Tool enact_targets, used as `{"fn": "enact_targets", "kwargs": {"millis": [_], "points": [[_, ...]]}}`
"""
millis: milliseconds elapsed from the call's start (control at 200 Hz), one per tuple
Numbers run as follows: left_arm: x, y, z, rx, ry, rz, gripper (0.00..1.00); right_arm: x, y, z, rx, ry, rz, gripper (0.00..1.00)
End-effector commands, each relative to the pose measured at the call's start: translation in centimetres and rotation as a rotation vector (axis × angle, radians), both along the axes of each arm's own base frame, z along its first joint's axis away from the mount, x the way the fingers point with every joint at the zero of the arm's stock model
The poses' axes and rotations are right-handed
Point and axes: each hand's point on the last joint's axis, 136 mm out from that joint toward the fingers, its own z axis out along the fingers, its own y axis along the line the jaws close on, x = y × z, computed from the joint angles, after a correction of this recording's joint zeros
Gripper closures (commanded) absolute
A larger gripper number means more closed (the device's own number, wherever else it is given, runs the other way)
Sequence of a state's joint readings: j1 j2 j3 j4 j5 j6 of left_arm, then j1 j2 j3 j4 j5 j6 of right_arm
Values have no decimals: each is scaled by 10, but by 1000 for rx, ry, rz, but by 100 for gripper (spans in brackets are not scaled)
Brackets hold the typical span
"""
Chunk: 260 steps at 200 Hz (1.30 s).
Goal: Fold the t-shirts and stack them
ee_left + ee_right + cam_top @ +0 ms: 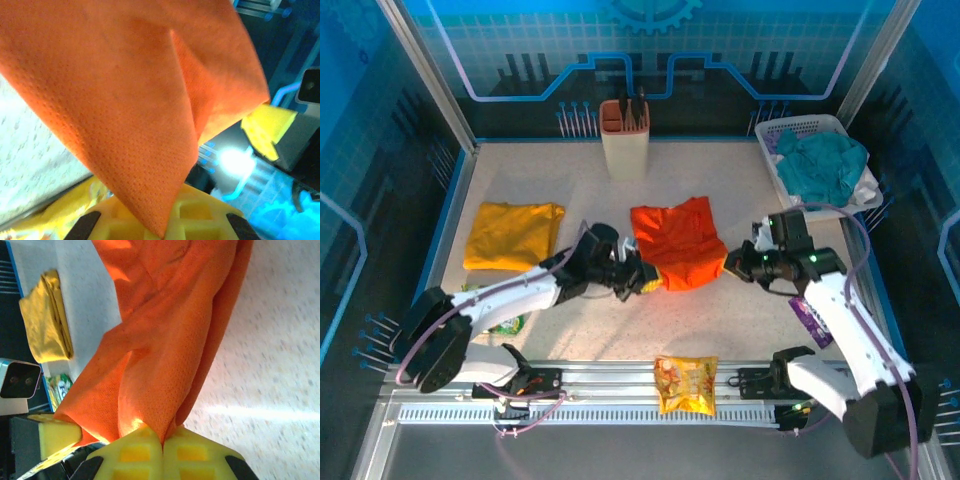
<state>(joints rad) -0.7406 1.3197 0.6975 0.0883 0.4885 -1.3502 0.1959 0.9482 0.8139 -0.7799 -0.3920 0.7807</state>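
Observation:
The orange t-shirt (678, 243) lies partly folded in the middle of the table, its near edge lifted between both grippers. My left gripper (642, 276) is shut on its near left corner; that orange cloth (125, 110) hangs down into the yellow jaws (160, 232). At the shirt's near right corner my right gripper (732, 265) is shut too, the orange fabric (165, 355) pinched between its closed pads (162, 445). The mustard yellow t-shirt (512, 235) rests folded flat at the left, also seen as a yellow bundle (47, 315).
A white basket (800, 127) holding a teal cloth (825, 165) sits at the back right. A beige holder (624, 135) stands at the back centre. A snack packet (686, 383) lies on the front rail; a purple packet (810, 320) is by the right arm.

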Motion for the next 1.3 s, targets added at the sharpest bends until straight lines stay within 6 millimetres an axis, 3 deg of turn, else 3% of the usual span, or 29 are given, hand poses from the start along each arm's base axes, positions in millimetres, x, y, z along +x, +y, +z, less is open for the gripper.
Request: {"fn": "enact_targets", "kwargs": {"millis": [0,135,255,370,570,785,1021,1096,1296], "points": [[-24,1,-5,6,25,59,100,-51,-8,-12,-30,102,10,100],[-56,-12,21,-1,-7,38,100,-85,-17,1,-38,123,-7,100],[-52,-14,40,-1,-33,37,100,-79,-23,10,-92,98,-9,100],[-29,-5,34,-19,-11,85,100,-47,-12,8,-68,82,18,100],[32,8,14,-81,41,157,100,22,2,3,-60,47,39,100],[92,3,-2,-132,73,150,100,87,8,-5,-59,31,47,100],[142,-4,-30,-245,137,172,96,129,5,-30,-42,61,25,97],[151,-5,-34,-251,133,173,87,138,1,-38,-42,66,4,96],[169,1,-36,-217,116,176,88,165,0,-43,-30,57,-9,97]]}}
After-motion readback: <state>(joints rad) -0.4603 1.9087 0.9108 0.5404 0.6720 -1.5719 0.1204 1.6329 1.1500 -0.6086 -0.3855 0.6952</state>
